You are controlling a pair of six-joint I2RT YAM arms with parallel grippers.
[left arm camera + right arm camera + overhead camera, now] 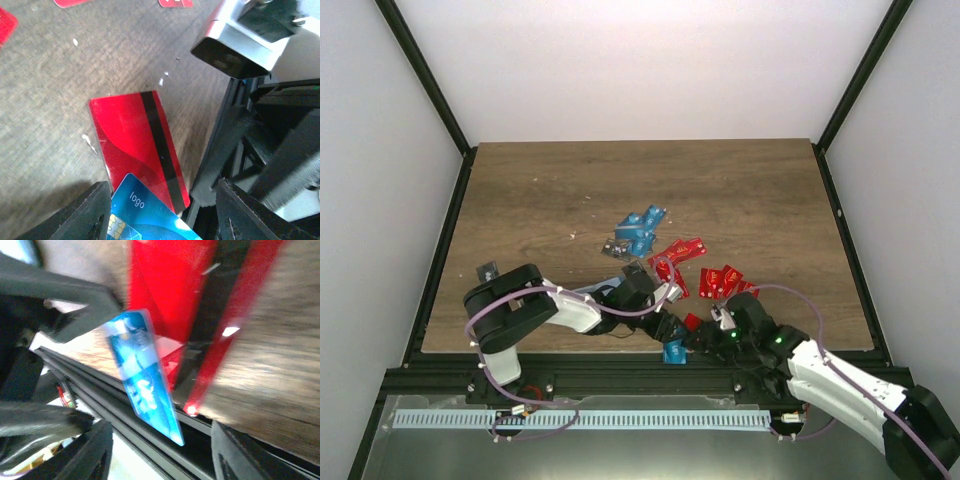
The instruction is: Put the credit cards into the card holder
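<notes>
A bright blue credit card (673, 351) with a chip and "logo" print hangs tilted over the table's near edge. My left gripper (667, 322) (161, 190) is shut on it, the card (145, 215) against the left finger; the other contact is hidden. Under it a red card (132, 135) with a black stripe lies flat on the wood. My right gripper (698, 337) (160, 455) stands open around the blue card (145, 375) without touching it. More blue cards (640, 230) and red cards (678, 250) lie mid-table. I cannot make out the card holder.
The black frame rail (620, 375) runs just below the table edge, right under both grippers. Further red cards (725, 280) lie to the right and a black card (488, 270) at the far left. The right wrist housing (240, 45) sits close to my left gripper.
</notes>
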